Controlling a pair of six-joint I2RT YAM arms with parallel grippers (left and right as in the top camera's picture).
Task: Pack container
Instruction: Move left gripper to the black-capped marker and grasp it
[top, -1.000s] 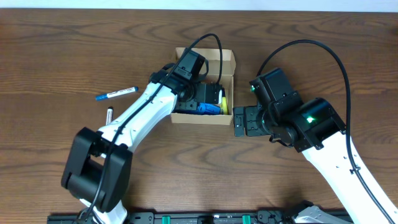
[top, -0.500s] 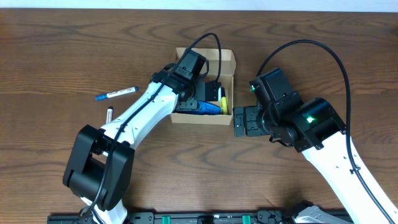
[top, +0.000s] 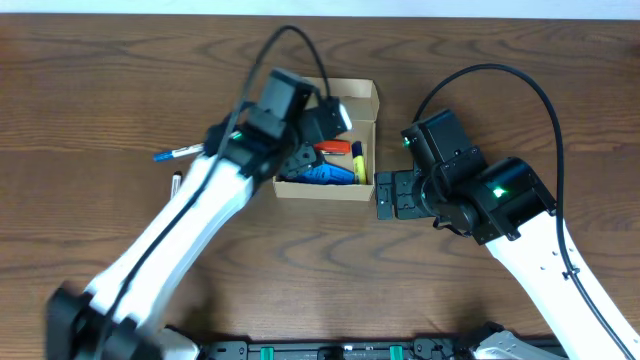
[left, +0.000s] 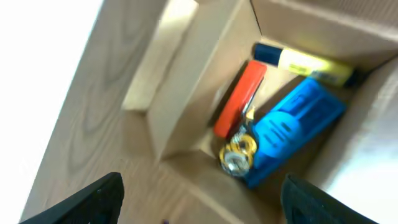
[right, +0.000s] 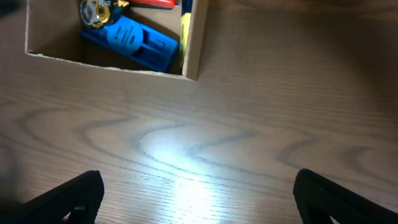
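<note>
The container (top: 320, 191) is a small open cardboard box at the table's middle, its lid flap folded back. Inside lie a blue block (top: 330, 173), an orange marker (top: 335, 149) and a yellow highlighter (top: 358, 160). My left gripper (top: 320, 130) hovers open above the box's left part, holding nothing. In the left wrist view it (left: 202, 205) looks down on the orange marker (left: 239, 99), the blue block (left: 292, 127), the highlighter (left: 311, 62) and a metal ring (left: 236, 152). My right gripper (top: 384, 196) stands open above bare table just right of the box (right: 193, 37).
A blue-and-white marker (top: 187, 151) lies on the table left of the box. A white marker with a black cap lies just below it. The left arm crosses the table from the front left edge, and the right arm comes in from the front right.
My left gripper has opened and risen out of the box. The orange marker now lies uncovered in the box. The right arm has not moved.
</note>
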